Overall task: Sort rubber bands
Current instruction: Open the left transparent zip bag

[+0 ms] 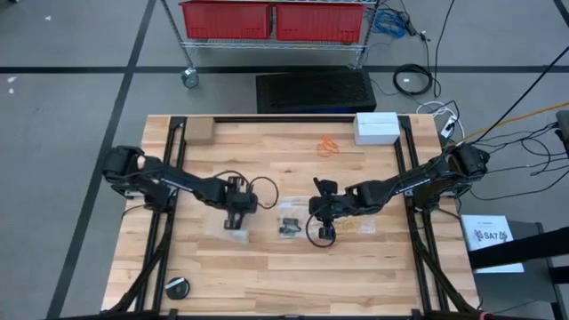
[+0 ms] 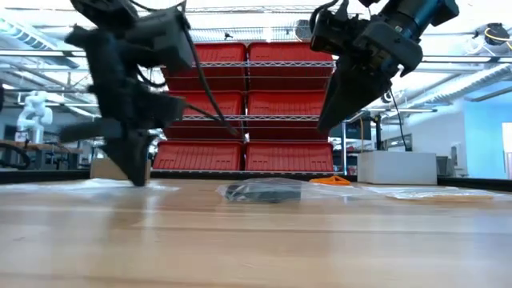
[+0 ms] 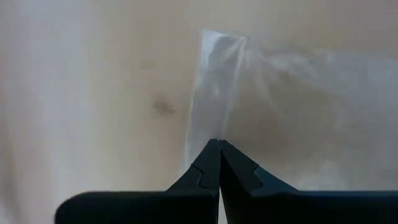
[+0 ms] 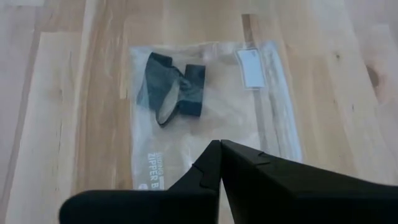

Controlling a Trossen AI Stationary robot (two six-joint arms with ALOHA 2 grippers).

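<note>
A clear zipper bag (image 4: 211,118) lies flat mid-table with black rubber bands (image 4: 171,87) (image 1: 289,224) inside. Loose orange bands (image 1: 329,145) lie on the wood toward the far edge. Pale yellow-tan bands (image 1: 357,228) rest beside my right arm, on what looks like another clear bag. My left gripper (image 3: 219,143) (image 1: 236,216) is shut, its tips down at the table on another clear bag (image 3: 273,93). My right gripper (image 4: 219,143) (image 2: 330,120) is shut and hangs above the table, just right of the black-band bag, touching nothing. My left gripper pinches the clear bag near its edge (image 3: 214,118) between the two fingertips, coming from above and pointing down. A crease in the plastic runs up to the tips. The rest of the bag lies on the table; one layer or several, I cannot tell.
A white box (image 1: 376,127) and a small cardboard box (image 1: 197,131) stand at the far edge. A round black object (image 1: 178,287) lies near the left front corner. Black cable loops hang at both wrists. Bare wood stretches along the near side.
</note>
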